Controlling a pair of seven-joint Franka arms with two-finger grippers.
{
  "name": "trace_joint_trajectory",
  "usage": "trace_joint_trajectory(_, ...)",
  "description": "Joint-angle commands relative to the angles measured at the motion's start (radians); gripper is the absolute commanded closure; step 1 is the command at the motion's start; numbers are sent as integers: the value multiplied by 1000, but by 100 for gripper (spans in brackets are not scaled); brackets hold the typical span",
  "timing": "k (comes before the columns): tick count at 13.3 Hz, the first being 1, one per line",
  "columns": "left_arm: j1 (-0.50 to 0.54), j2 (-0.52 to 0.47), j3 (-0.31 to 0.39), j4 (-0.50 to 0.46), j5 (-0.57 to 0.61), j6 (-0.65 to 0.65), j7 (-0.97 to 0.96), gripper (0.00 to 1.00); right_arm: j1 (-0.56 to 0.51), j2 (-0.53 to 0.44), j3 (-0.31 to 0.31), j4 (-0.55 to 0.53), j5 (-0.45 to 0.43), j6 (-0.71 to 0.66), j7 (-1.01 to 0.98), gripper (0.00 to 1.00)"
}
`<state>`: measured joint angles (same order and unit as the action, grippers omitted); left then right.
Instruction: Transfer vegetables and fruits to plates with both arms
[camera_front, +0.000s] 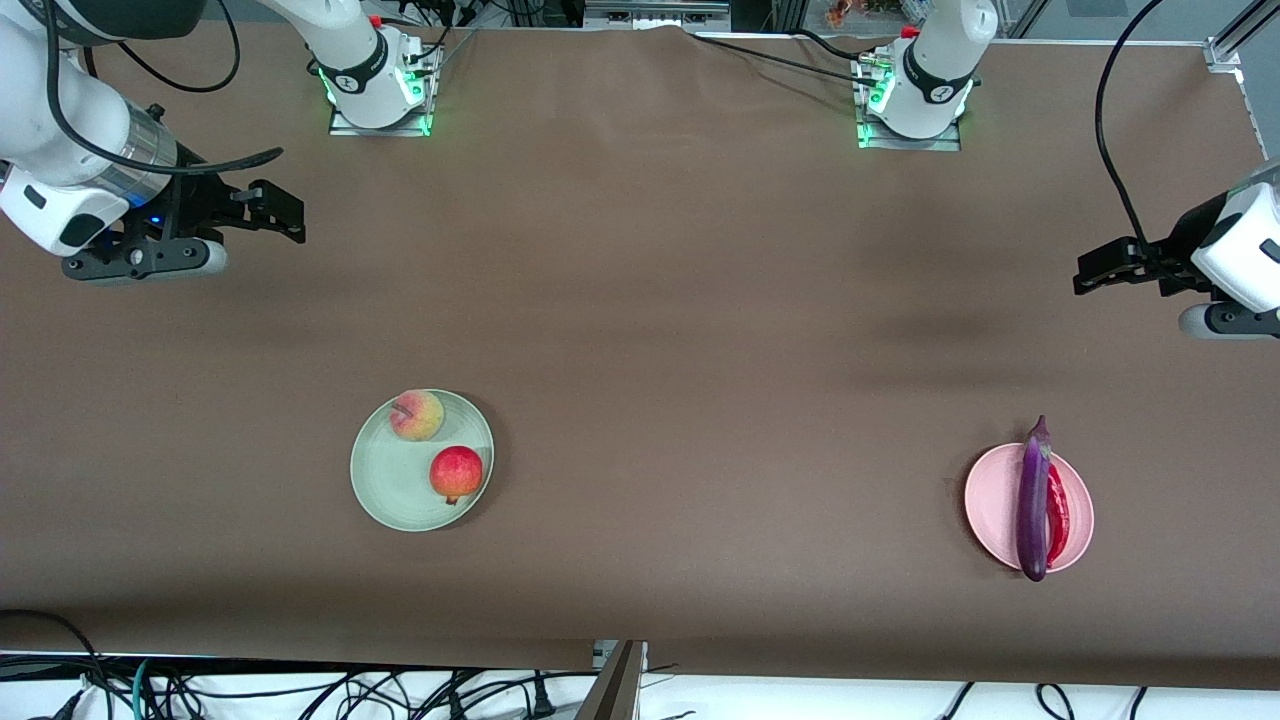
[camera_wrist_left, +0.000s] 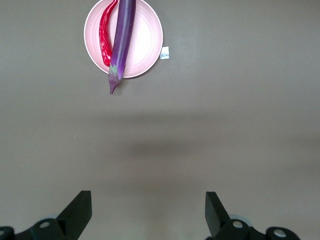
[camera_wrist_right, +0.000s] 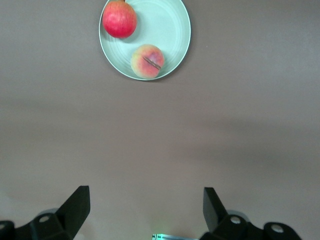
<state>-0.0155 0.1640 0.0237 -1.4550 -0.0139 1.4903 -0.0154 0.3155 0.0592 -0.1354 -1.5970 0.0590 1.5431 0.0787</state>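
The peach (camera_front: 417, 415) and the red pomegranate-like fruit (camera_front: 456, 473) lie on the mint green plate (camera_front: 385, 480). The purple eggplant (camera_front: 1034, 500) and the red chili (camera_front: 1058, 515) lie side by side on the pink plate (camera_front: 990, 505). My right gripper (camera_front: 275, 212) is open and empty, held high at the right arm's end of the table. My left gripper (camera_front: 1100, 270) is open and empty, held high at the left arm's end. The right wrist view shows the green plate (camera_wrist_right: 170, 30) with both fruits; the left wrist view shows the pink plate (camera_wrist_left: 145, 40) with eggplant (camera_wrist_left: 122, 40) and chili (camera_wrist_left: 105, 35).
The table is covered by a brown cloth (camera_front: 680, 330). The arm bases (camera_front: 375, 80) (camera_front: 915, 95) stand along its edge farthest from the front camera. A small white scrap (camera_wrist_left: 165, 52) lies beside the pink plate. Cables (camera_front: 300, 690) hang at the edge nearest the camera.
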Motion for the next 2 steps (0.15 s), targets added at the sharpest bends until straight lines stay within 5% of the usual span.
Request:
trace_joint_trajectory(1,5,5,-7,15,23,-1,-1,0,-22,25,19,29,-8,0,1,0)
trace_joint_trajectory(2,2,5,-7,15,23,-1,-3,0,-30,27,19,37,-5,2,1,0)
